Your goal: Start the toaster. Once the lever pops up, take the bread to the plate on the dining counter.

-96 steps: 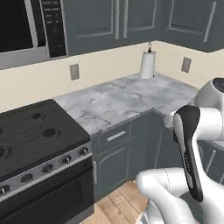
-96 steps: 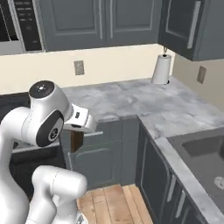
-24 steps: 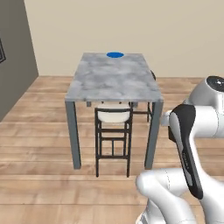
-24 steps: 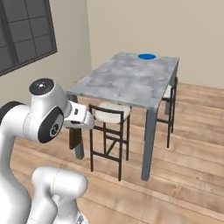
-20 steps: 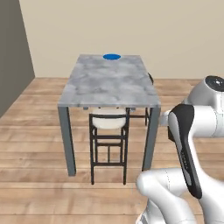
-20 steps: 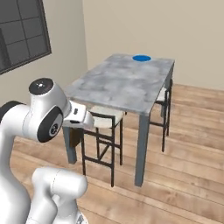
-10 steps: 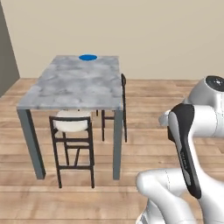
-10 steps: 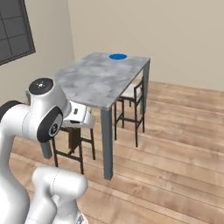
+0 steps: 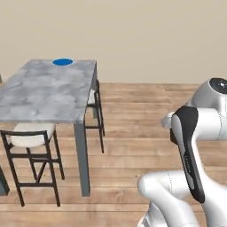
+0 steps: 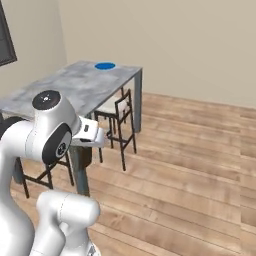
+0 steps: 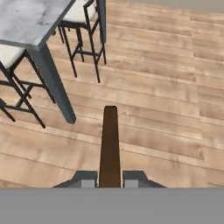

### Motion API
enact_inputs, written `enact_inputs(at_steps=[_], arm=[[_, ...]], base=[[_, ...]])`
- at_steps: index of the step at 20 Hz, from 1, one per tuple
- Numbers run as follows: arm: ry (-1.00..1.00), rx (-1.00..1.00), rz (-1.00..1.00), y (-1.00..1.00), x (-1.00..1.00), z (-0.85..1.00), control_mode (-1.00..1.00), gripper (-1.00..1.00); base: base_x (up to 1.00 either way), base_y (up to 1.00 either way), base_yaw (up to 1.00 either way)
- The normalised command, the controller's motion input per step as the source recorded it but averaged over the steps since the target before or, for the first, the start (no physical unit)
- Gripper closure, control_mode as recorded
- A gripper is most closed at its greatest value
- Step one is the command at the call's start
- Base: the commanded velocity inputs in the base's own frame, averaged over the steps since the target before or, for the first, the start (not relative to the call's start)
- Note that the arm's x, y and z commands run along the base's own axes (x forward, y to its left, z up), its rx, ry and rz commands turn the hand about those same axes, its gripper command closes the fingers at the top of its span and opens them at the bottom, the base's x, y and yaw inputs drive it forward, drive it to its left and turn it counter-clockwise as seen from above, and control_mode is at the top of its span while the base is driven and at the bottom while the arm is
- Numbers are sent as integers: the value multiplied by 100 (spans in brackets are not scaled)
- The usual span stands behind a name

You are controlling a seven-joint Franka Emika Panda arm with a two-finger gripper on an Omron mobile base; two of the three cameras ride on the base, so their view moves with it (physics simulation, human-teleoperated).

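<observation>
My gripper (image 11: 109, 183) is shut on the bread (image 11: 109, 142), a dark brown slice seen edge-on, rising between the two fingertips in the hand view and hanging over the wood floor. The dining counter (image 9: 44, 95) (image 10: 75, 85) stands to the left, and its near corner and grey leg (image 11: 50, 76) are ahead-left of the bread. The bright blue plate (image 9: 62, 62) (image 10: 105, 65) lies at the counter's far end, well away from the gripper. The toaster and its lever are out of view.
Black stools with pale seats are tucked at the counter's near side (image 9: 29, 135) and its right side (image 9: 94, 97) (image 10: 120, 112) (image 11: 83, 13). Open wood floor (image 9: 146, 115) spreads to the right, up to a beige wall (image 10: 190, 45).
The whole picture has shifted as the base drove and turned: the kitchen worktop gave way to the dining counter, which now sits to the left. The bread stays in the shut gripper.
</observation>
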Motion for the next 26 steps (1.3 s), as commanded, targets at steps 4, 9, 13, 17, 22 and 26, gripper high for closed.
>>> enact_inputs(at_steps=[4, 9, 13, 17, 22, 26], arm=[[0, 0, 0, 0, 0, 0, 100, 100], [0, 0, 0, 0, 0, 0, 100, 100], [0, 0, 0, 0, 0, 0, 100, 100], [0, 0, 0, 0, 0, 0, 100, 100], [0, 0, 0, 0, 0, 0, 100, 100], [0, 0, 0, 0, 0, 0, 100, 100]], base=[[84, -100, 0], [100, -99, 3], [100, -92, 5], [100, -78, 6], [100, -77, 12], [100, -66, 23]])
